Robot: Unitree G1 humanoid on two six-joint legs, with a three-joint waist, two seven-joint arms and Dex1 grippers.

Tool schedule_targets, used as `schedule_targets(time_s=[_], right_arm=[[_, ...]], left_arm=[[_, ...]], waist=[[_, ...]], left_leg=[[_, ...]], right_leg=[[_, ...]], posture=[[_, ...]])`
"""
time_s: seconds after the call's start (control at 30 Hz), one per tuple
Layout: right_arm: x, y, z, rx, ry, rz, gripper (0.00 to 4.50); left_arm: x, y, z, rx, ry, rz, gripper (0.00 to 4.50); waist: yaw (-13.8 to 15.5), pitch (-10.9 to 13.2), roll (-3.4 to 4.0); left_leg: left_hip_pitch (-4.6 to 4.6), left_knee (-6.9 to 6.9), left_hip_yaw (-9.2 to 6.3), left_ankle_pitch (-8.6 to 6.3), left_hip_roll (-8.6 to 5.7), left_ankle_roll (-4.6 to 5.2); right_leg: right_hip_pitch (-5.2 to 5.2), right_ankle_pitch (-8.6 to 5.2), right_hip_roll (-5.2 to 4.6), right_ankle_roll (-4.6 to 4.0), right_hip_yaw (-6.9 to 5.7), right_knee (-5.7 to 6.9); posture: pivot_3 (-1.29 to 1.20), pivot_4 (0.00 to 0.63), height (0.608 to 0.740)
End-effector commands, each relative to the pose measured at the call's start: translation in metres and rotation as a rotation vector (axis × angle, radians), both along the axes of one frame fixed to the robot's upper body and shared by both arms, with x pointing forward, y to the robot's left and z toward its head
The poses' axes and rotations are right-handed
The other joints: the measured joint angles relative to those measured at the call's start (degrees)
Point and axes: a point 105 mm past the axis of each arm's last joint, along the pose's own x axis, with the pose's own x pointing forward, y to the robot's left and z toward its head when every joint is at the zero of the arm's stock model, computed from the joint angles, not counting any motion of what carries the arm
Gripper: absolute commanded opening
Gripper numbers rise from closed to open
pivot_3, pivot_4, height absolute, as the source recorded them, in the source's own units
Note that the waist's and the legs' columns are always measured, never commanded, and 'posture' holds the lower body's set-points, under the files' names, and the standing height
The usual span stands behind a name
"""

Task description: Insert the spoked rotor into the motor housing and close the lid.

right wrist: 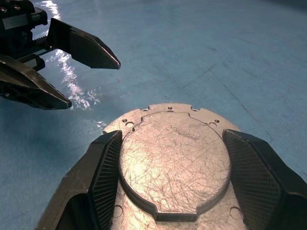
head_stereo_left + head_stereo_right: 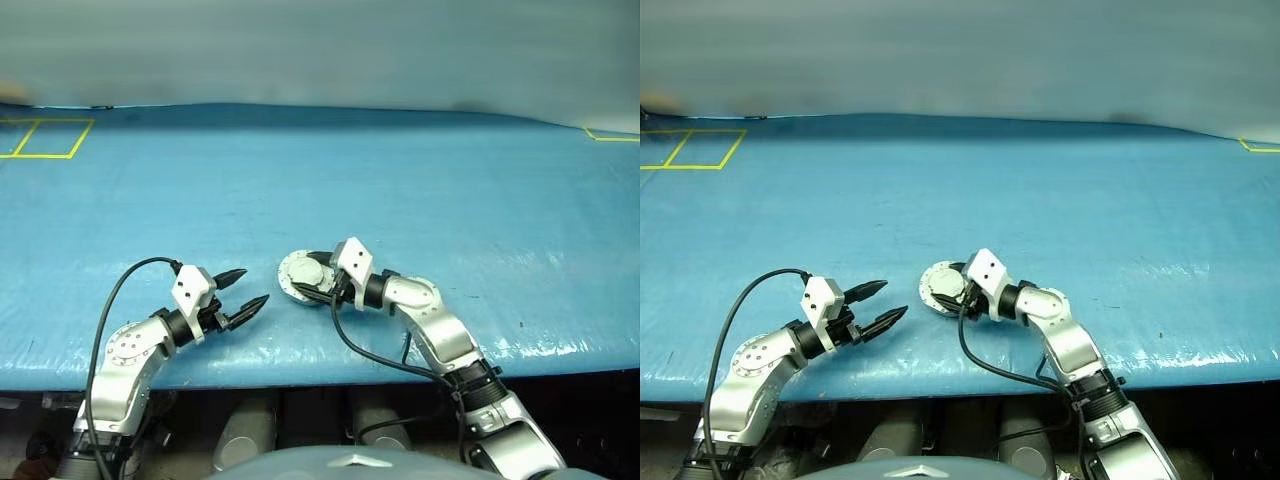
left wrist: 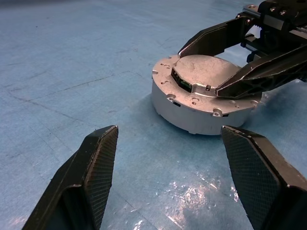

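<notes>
The lid (image 1: pixel 175 160) is pale metal, its plain face matt and covered in fine scratches. The motor housing (image 3: pixel 192 112) has a smooth, dull grey metal wall. The table (image 2: pixel 420 180) wears a blue, slightly wrinkled covering with glossy patches near its front edge; the left gripper (image 3: pixel 168 179) has black fingers (image 3: pixel 98 163) with finely textured pads.

The table (image 2: pixel 420 180) was covered in plain bright blue, with thin yellow lines forming a box (image 2: pixel 45 138) at its far left corner. The motor housing (image 3: pixel 201 103) was pale grey, and its closed lid (image 1: pixel 175 160) was plain silvery grey with fine scratches. Both end effectors had black fingers (image 3: pixel 93 165) with a fine cross-hatched texture.
</notes>
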Motion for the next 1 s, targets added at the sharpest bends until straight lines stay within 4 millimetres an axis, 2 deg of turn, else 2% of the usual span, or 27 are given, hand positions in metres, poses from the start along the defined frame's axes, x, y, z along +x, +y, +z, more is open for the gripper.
schedule_targets(time_s=[0.03,0.2,0.53,1.0], right_arm=[[0.001,0.002,0.019,0.054,-0.024,0.027,3.01],[0.003,0.001,0.021,0.029,-0.036,0.047,3.01],[0.002,-0.003,0.005,-0.043,-0.025,0.067,3.01],[0.003,-0.002,-0.004,-0.058,-0.01,0.035,3.01]], left_arm=[[0.0,-0.001,0.006,-0.014,-0.032,-0.003,3.64],[-0.002,-0.002,0.004,-0.017,-0.027,-0.003,3.64],[-0.003,-0.003,0.004,-0.016,-0.028,0.0,3.64],[-0.002,-0.002,0.004,-0.013,-0.029,0.008,3.64]], waist=[[-0.01,0.0,0.0],[-0.01,0.01,0.01],[-0.01,0.01,0.01],[-0.05,0.01,0.01]], left_leg=[[-0.01,0.0,0.0,0.0,0.0,0.0],[-0.07,-0.02,0.0,0.0,0.0,0.01],[-0.07,-0.04,0.01,0.01,0.0,0.02],[0.03,-0.04,0.0,0.01,0.01,0.02]], right_leg=[[0.0,0.0,0.0,0.0,0.0,0.0],[0.0,0.0,0.0,-0.01,0.0,-0.01],[0.0,0.01,0.01,0.0,-0.01,-0.05],[0.02,0.01,0.01,0.0,0.0,-0.04]], posture=[[0.0,0.15,0.74],[0.0,0.15,0.74],[0.0,0.15,0.74],[0.0,0.15,0.74]])
